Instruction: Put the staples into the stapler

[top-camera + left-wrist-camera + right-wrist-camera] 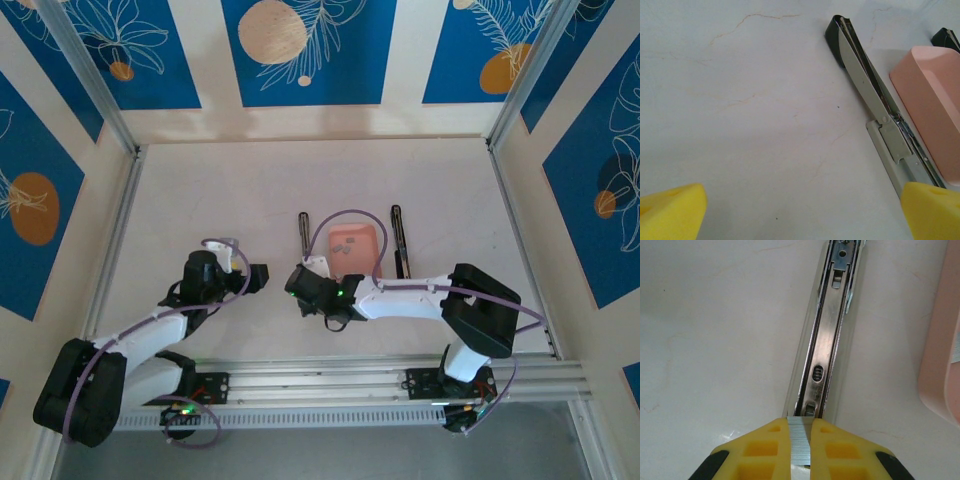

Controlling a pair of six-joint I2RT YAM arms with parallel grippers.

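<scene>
The stapler lies opened out flat on the table, just left of the pink tray. In the left wrist view its black end points away and its grey arm runs toward the lower right. Its shiny metal rail runs straight away from my right gripper, which is shut on a strip of staples. The strip's front end sits at the rail's near end. My left gripper is open over bare table left of the stapler, with nothing between its yellow fingers.
A second slim dark bar lies right of the pink tray. The tray's edge is close to the rail's right side. White table stretches left of and beyond the stapler. Walls enclose the table.
</scene>
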